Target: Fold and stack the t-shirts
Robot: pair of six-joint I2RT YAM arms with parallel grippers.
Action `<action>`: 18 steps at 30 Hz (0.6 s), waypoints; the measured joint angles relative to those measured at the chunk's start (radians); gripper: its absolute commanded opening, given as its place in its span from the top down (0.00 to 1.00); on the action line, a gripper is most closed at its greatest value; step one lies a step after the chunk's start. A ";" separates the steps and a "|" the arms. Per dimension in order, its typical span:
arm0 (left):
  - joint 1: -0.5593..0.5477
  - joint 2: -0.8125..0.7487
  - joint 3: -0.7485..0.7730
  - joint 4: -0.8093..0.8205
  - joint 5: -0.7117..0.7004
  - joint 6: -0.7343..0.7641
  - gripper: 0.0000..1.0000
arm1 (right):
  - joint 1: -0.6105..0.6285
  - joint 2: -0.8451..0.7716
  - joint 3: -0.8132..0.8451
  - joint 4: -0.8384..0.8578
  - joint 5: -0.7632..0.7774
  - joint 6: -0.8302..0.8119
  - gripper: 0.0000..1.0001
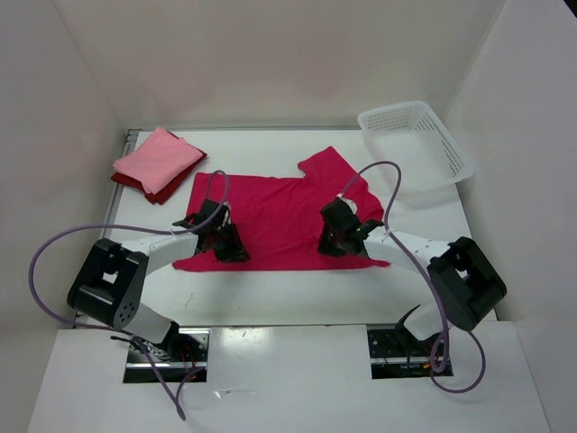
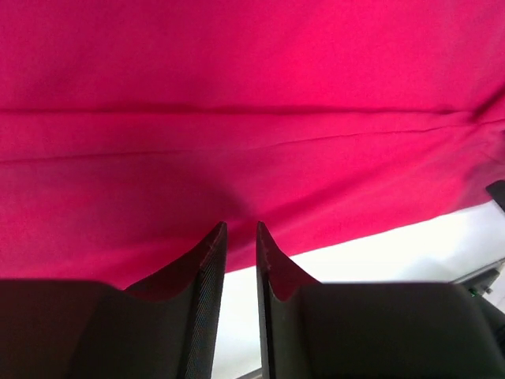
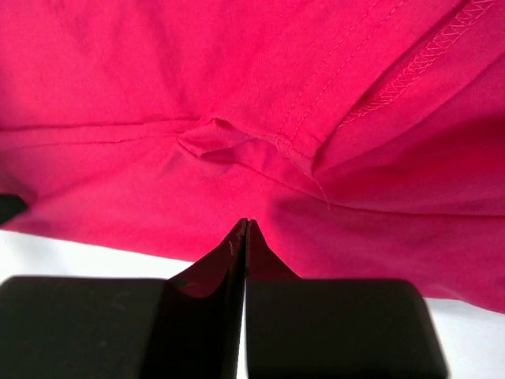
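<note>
A magenta t-shirt (image 1: 279, 212) lies spread flat mid-table, one sleeve pointing toward the back right. My left gripper (image 1: 225, 245) sits at its near-left hem. In the left wrist view the magenta t-shirt (image 2: 252, 118) fills the frame and the left gripper (image 2: 240, 227) has its jaws slightly apart, with only table and cloth showing through the gap. My right gripper (image 1: 338, 242) is at the near-right hem. In the right wrist view the right gripper (image 3: 247, 222) is pressed shut on the magenta t-shirt (image 3: 158, 79) just inside its near edge. A folded light pink t-shirt (image 1: 155, 158) rests on a folded dark red t-shirt (image 1: 171, 188) at the back left.
A white lattice basket (image 1: 415, 144) stands at the back right, tilted against the wall. White walls close in the table on three sides. Purple cables loop from both arms over the shirt's sides. Bare table (image 1: 288, 289) runs along the near edge.
</note>
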 measured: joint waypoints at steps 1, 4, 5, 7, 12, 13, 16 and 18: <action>0.008 0.002 -0.018 0.009 0.010 -0.001 0.70 | 0.000 0.000 -0.005 0.005 0.005 0.005 0.99; 0.076 0.007 -0.075 0.060 0.089 -0.026 0.70 | 0.000 0.008 -0.037 0.016 0.018 0.023 0.99; 0.097 0.008 -0.086 0.074 0.115 -0.029 0.70 | 0.000 0.011 -0.052 0.019 0.019 0.029 0.99; 0.124 0.008 -0.102 0.093 0.154 -0.032 0.70 | 0.000 0.018 -0.077 0.025 0.023 0.049 0.99; 0.134 -0.001 -0.105 0.084 0.162 -0.020 0.68 | -0.002 -0.005 -0.108 0.050 0.039 0.089 0.99; 0.134 -0.006 -0.106 0.075 0.160 -0.018 0.68 | -0.002 -0.026 -0.132 0.058 0.036 0.103 0.99; 0.134 -0.044 -0.137 0.066 0.153 -0.015 0.68 | -0.002 -0.097 -0.193 0.057 0.016 0.136 0.99; 0.134 -0.090 -0.180 0.067 0.153 -0.024 0.68 | -0.002 -0.146 -0.225 0.030 0.010 0.151 0.99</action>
